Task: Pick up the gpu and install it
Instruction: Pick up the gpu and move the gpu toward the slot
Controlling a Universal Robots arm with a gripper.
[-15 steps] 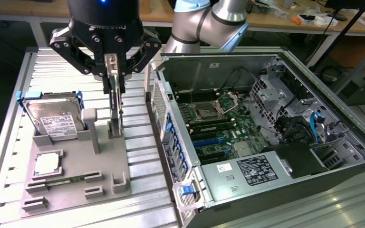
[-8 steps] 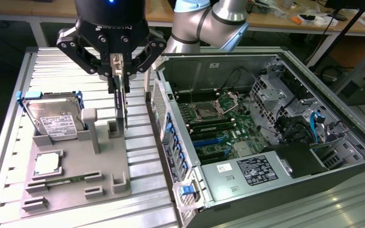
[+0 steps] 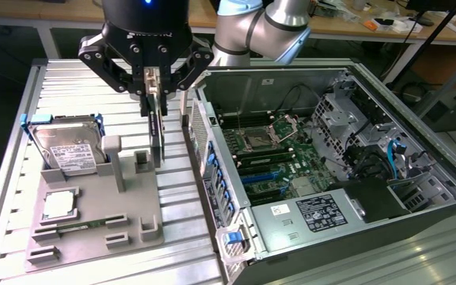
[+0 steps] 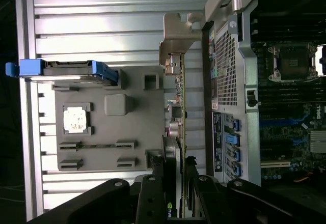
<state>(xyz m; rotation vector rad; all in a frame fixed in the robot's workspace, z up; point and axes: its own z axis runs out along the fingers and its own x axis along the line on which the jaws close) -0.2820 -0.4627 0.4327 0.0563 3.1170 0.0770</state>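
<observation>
Gpu point(image 3: 157, 139): one card, hanging on edge straight down from my gripper point(image 3: 155, 98), at six o'clock from it in the exterior view, over one gray holder tray point(image 3: 133, 199).

Counting from the exterior view's left:
- One hard drive point(image 3: 68, 148) in a blue-cornered frame stands in the tray's back pocket, at about nine o'clock from the card.
- One square processor chip point(image 3: 59, 205) and one slim memory stick point(image 3: 73, 226) lie flat at about seven o'clock from the card.
- The single gpu comes next.
- One open computer case point(image 3: 275, 83) sits at three o'clock, its motherboard point(image 3: 272, 160) showing one processor socket point(image 3: 260, 140).

The card is just beside the case's perforated rear wall, on the outside of it. Its lower edge is in the air, clear of the tray's upright post point(image 3: 141, 161), and the two do not touch. In the wrist view I see the card edge-on. Its silver bracket point(image 4: 175, 46) is at the end far from me, next to the case's rear corner.

My two fingers point(image 4: 152, 198) are drawn in partway and clamped on the card's upper edge, one pad on each flat face. I am grasping the gpu and touching nothing else.
</observation>
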